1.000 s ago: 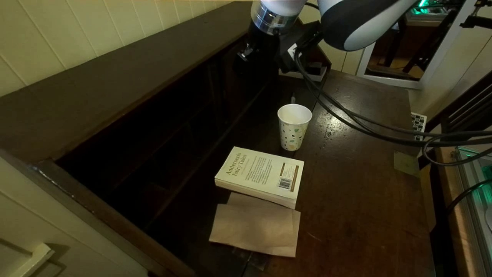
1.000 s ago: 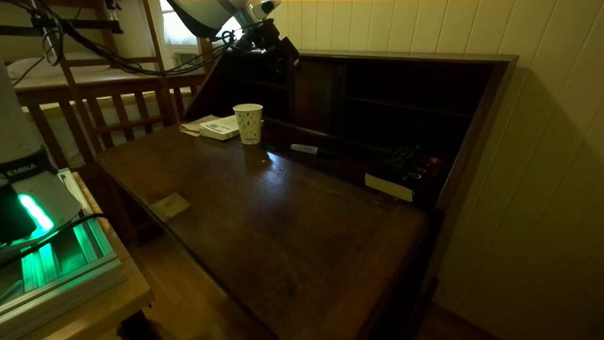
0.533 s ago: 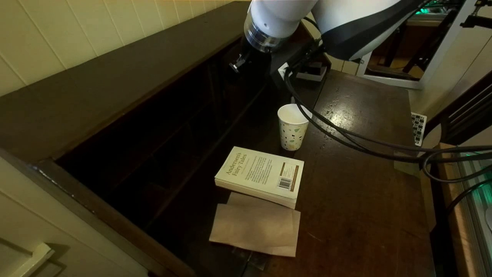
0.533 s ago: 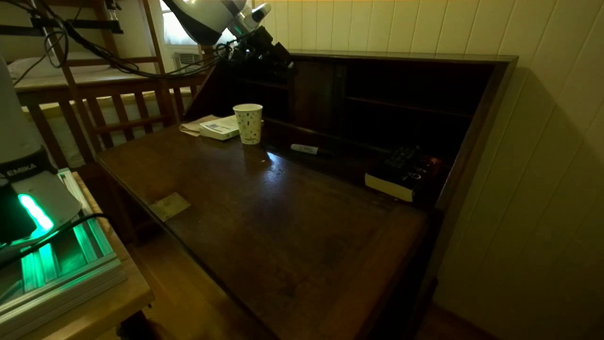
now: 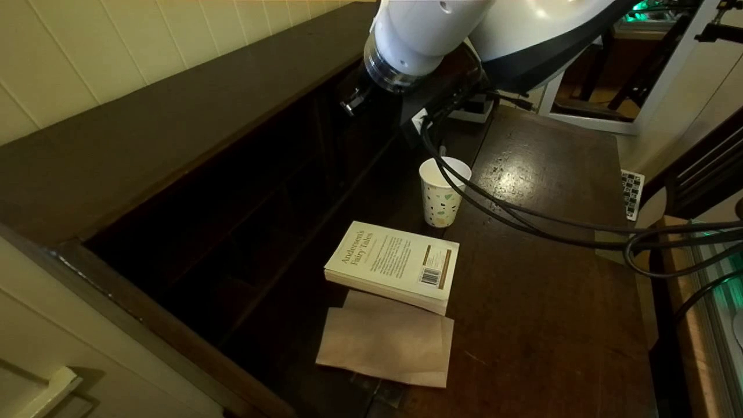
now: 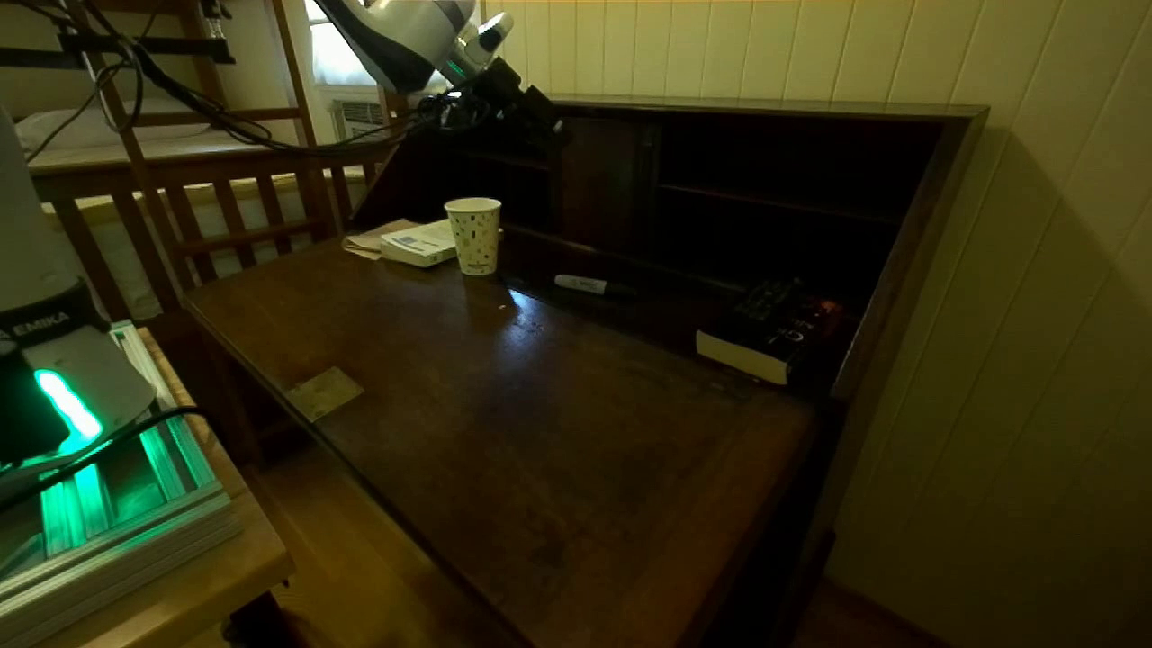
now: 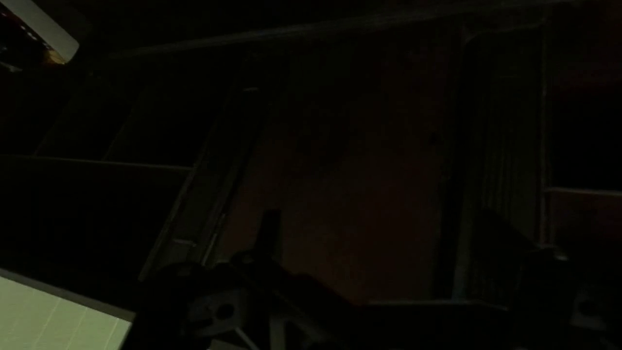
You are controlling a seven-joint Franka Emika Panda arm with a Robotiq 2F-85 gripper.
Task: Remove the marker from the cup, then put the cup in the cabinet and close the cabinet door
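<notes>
In an exterior view the marker lies near the edge of the surface along the cabinet, between the upright cup and the dark book at the corner; in an exterior view the white book lies just beside the cup; in the wrist view, quite dark, the gripper has its fingers apart, facing the cabinet.

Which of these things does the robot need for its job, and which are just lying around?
Needed for the job:
cup, upright
marker, lying outside the cup
wooden cabinet

Seemingly just lying about:
Andersen's Fairy Tales book
brown paper
thick dark book
</notes>
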